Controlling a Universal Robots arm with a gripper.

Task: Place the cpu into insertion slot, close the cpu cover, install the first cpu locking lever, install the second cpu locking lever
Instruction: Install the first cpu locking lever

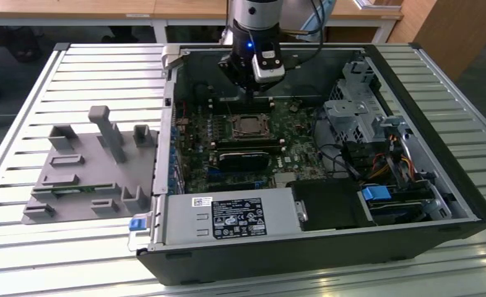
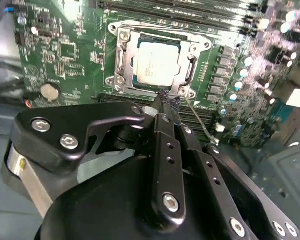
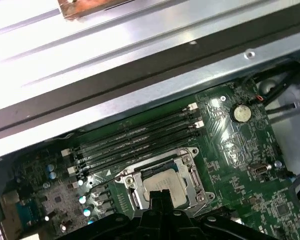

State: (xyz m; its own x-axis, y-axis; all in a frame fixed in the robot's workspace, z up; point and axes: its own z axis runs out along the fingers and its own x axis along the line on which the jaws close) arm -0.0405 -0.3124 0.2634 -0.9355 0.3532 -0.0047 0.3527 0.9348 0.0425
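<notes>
The cpu (image 2: 157,62) lies flat in the insertion slot (image 2: 186,41) on the green motherboard, its pale metal face showing. The silver cpu cover (image 2: 124,57) lies down around it as a frame. My gripper (image 2: 165,97) hovers at one corner of the socket with its black fingers pressed together and nothing visible between them. A thin metal lever rod (image 2: 200,125) sticks out from that corner, beside the fingertips. In the first wrist view the cpu (image 3: 162,182) sits just beyond the gripper (image 3: 159,196). In the exterior view the gripper (image 1: 254,93) hangs over the back of the board, behind the cpu (image 1: 247,125).
The board sits inside an open black computer case (image 1: 325,247) on a slatted metal table. Long black memory slots (image 3: 135,140) run beside the socket. A power supply (image 1: 230,216), drive cages (image 1: 358,117) and cables crowd the case. A grey fixture tray (image 1: 86,167) stands at the exterior view's left.
</notes>
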